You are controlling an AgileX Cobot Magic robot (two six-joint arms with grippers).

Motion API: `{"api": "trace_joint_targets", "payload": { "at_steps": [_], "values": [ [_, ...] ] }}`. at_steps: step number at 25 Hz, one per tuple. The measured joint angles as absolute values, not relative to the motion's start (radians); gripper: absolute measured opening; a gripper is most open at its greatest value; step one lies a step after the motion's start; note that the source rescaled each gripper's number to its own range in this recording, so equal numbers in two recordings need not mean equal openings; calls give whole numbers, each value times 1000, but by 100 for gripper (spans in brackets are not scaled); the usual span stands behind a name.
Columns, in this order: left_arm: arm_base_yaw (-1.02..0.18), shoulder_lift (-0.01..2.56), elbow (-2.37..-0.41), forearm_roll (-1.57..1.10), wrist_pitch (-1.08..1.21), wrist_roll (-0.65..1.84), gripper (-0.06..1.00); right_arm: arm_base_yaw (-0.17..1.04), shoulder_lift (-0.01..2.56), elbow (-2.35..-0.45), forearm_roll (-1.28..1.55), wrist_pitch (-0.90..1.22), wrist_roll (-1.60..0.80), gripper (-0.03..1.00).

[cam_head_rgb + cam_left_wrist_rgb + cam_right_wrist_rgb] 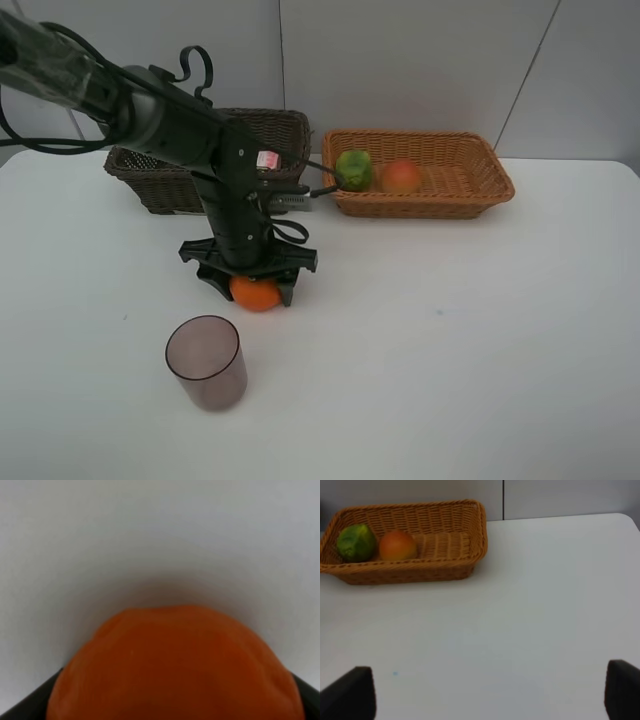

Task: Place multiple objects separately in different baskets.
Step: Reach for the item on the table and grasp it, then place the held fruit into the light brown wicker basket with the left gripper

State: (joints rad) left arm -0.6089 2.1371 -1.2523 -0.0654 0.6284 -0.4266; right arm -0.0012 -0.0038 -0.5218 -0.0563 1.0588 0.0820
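Observation:
The orange (pixel 256 294) sits low at the table's middle-left, and my left gripper (pixel 250 283) reaches down over it with its jaws wide and one finger against each side. The orange (pixel 175 670) fills the lower middle of the left wrist view, with dark fingertips (pixel 30 700) at its edges. A translucent mauve cup (pixel 206 361) stands upright in front of it. The green mottled fruit (pixel 354 169) and the red-yellow fruit (pixel 402 176) lie in the light orange-tan basket (pixel 470 190). The dark brown basket (pixel 285 125) stands behind the left arm. My right gripper (pixel 490 695) is open over bare table.
The left arm crosses in front of the dark brown basket and hides part of it. The tan basket (pixel 445 535) with the green fruit (pixel 356 542) and the red-yellow fruit (pixel 396 545) lies ahead of the right gripper. A wall closes off the table's back edge.

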Motion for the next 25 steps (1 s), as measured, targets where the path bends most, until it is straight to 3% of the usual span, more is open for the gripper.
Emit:
{"api": "trace_joint_targets", "payload": {
  "at_steps": [15,25],
  "values": [
    [-609,2088,-1256,-75,614,-406,91,-1,-4,-522,-56,1059,82,100],
    [-609,1954,-1483,-77,678,-351,91,-1,-4,-522,-56,1059,82,100]
  ]
}}
